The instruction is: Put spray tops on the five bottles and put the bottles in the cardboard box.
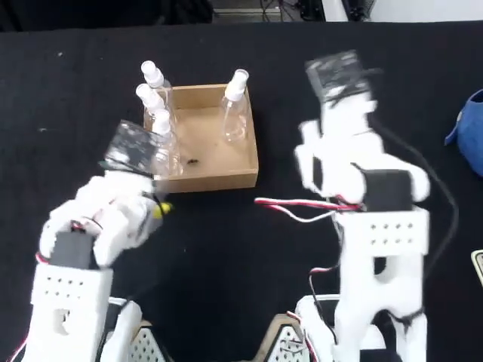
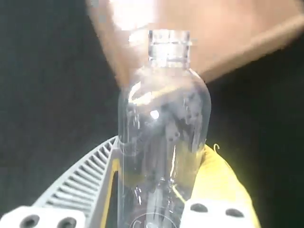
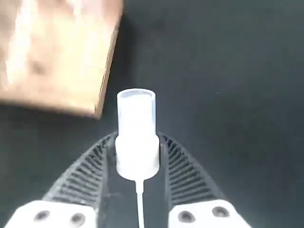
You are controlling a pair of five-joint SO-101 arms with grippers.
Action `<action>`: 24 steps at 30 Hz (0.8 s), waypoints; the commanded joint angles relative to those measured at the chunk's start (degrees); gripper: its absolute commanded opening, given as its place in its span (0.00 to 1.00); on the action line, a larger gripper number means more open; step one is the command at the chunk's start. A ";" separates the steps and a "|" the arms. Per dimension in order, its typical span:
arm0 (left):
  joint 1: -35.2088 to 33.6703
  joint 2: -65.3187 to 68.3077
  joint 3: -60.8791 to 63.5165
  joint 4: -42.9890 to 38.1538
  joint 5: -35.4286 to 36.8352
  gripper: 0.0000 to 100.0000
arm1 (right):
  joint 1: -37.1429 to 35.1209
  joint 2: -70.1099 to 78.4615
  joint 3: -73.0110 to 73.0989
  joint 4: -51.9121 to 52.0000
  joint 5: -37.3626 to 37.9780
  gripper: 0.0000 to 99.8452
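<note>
A black cloth [image 1: 226,256] covers the table. At the cloth's right edge lies a blue object [image 1: 472,132], partly cut off. Nearer along that edge, a pale flat thing [image 1: 478,268] pokes in. Dark cables [image 1: 290,9] run beyond the cloth's far edge.

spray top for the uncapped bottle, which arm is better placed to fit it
Right: the right gripper grips the spray top, while the left gripper holds the open-necked bottle.

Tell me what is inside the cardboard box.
Three spray-topped bottles along one wall, a fourth bottle opposite, and a dark speck on the floor. The left arm hides a near corner of the cardboard box.
</note>
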 commanded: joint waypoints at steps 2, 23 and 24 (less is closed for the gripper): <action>13.41 -9.49 1.98 -0.88 0.44 0.03 | 1.67 -0.40 -13.85 2.11 -11.60 0.01; 21.14 -40.18 31.96 -23.03 14.42 0.03 | -18.29 -0.40 -23.08 -15.91 -31.82 0.01; 21.14 -40.62 32.75 -24.44 14.42 0.03 | -18.81 -0.40 -23.16 -16.09 -32.97 0.01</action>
